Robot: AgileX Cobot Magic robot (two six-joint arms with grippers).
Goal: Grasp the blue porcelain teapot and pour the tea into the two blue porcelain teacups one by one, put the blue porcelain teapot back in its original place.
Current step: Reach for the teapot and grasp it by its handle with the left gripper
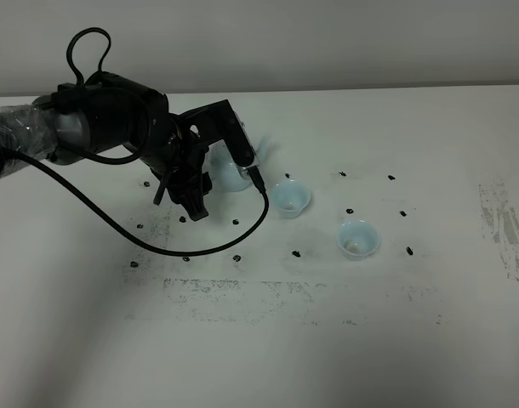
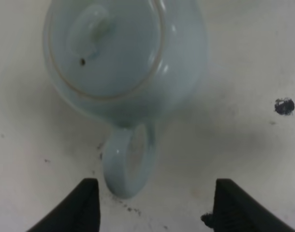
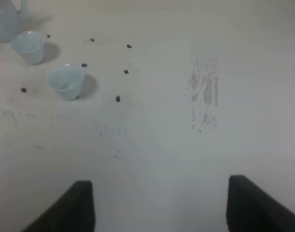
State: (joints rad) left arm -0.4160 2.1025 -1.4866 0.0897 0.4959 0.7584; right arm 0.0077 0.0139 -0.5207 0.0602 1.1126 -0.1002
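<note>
Left claw (image 2: pixel 157 209) is hanging low over the table (image 1: pixel 268 357), fingers half open, gripping nothing. Just beyond the fingertips the loop handle (image 2: pixel 128 162) is lying, nearer one finger than the other, not yet between them; beyond the handle the teapot (image 2: pixel 123 63) is standing upright on the table, lid (image 2: pixel 101 43) on.

Overhead view: teapot is sitting at about 11 o'clock from table centre, largely covered by the left arm; left claw is at 8 o'clock from the pot, what looks like the spout (image 1: pixel 265 151) at 2 o'clock. I am judging the pot's long axis, handle to spout, as running 8 to 2, in line with the claw's reach.

Judgement: the coming grasp is turning on a short advance toward 2 o'clock, plus a slight sideways correction to centre the handle before closing.

First cup (image 1: pixel 290 197) is standing near the pot at its 4 o'clock; second cup (image 1: pixel 357 239) is standing farther out along the same line; both upright; contents too faint to tell.

Right claw (image 3: pixel 162 212) is hovering well apart, fingers spread, empty, its camera seeing cups and pot far ahead; left arm is clearly the nearer.
</note>
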